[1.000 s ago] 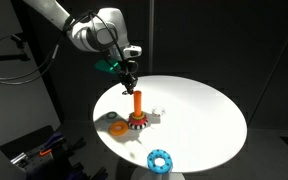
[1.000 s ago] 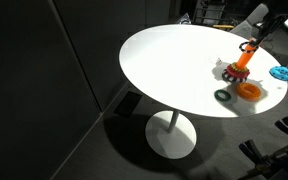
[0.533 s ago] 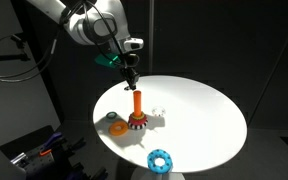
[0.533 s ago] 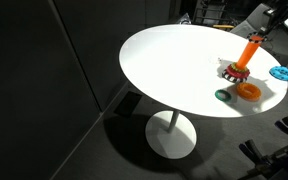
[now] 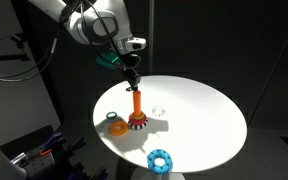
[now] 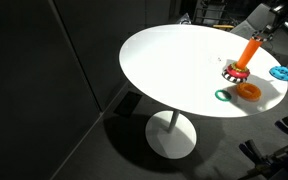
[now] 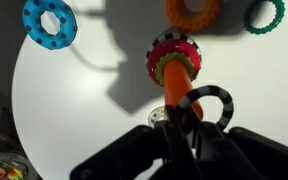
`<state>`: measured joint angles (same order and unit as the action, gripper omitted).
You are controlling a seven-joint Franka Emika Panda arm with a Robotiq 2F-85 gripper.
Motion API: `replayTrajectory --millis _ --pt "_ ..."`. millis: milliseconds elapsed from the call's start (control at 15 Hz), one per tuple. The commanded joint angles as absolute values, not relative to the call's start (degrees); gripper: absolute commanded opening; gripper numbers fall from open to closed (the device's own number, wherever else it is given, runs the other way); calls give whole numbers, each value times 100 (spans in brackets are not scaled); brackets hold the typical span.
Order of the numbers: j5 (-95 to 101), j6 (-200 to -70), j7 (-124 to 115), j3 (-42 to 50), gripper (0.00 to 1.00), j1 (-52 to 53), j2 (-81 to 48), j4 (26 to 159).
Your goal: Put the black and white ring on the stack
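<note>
Jaws pinch the rim of the black and white ring (image 7: 214, 96), lower centre of the wrist view, right beside the tip of the stack (image 7: 173, 60). The gripper (image 5: 132, 79) hovers over it mid-placement; next, I judge, centre the hole, lower, release

round white table (image 6: 174, 60) on a single white pedestal (image 6: 171, 122) with a round foot, top brightly lit with hard shadows, dark walls (image 6: 34, 60) around, dark floor (image 6: 74, 150), clutter (image 5: 39, 150) low at the left
</note>
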<state>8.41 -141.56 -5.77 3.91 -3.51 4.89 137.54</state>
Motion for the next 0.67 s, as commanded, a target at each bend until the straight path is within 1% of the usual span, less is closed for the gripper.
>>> replayTrajectory --millis 0,600 --pt "711 -14133 -563 428 6 -428 631 13845" --pt "630 -14244 -520 517 6 -495 539 13807"
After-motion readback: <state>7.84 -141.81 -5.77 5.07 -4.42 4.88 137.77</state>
